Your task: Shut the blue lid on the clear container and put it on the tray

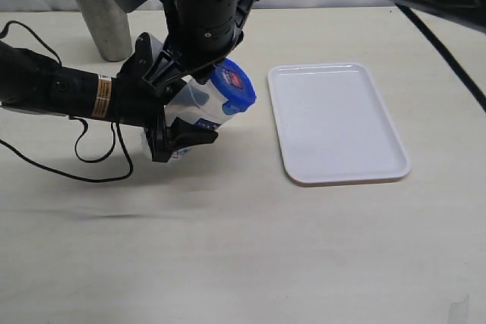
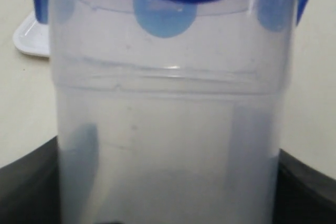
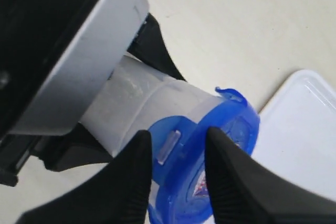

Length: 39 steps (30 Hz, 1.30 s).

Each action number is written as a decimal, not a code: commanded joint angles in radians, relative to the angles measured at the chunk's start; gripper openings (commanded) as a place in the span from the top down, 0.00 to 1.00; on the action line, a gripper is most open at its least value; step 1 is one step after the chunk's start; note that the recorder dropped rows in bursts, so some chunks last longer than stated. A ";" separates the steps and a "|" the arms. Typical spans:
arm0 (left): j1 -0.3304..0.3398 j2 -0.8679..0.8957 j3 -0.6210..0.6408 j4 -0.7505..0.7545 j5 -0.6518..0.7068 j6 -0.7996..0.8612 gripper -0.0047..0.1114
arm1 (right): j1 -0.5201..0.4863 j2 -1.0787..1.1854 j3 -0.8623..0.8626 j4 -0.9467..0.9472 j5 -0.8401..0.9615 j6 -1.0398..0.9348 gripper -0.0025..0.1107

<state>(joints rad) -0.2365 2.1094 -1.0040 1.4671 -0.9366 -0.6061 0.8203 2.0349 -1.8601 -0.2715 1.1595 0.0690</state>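
Lid closing: left gripper [image 1: 171, 108] clamps container [image 2: 168, 129]; right gripper [image 3: 178, 137] straddles a lid [image 1: 231, 87] flap, grip indeterminate. Next: press flaps shut.

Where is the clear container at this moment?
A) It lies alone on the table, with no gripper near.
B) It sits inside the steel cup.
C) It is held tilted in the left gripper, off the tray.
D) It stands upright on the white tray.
C: the left gripper clamps the clear container at a tilt, with the blue lid on its mouth, beside the white tray, which holds nothing.
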 commanded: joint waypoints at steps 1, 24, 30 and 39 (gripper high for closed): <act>-0.008 -0.021 -0.009 -0.048 -0.093 0.011 0.96 | 0.016 -0.085 0.053 0.077 -0.049 -0.039 0.71; -0.008 -0.021 -0.009 -0.091 -0.153 0.033 0.96 | 0.016 -0.860 0.866 0.009 -0.818 0.021 0.94; -0.008 -0.021 -0.009 -0.091 -0.153 0.033 0.96 | 0.016 -1.061 1.034 0.009 -0.900 0.023 0.94; -0.008 -0.021 -0.009 -0.091 -0.153 0.033 0.96 | 0.016 -1.343 1.235 0.046 -0.952 0.025 0.94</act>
<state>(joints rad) -0.2365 2.1038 -1.0040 1.4077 -1.0486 -0.5758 0.8360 0.7789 -0.6849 -0.2359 0.2537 0.0904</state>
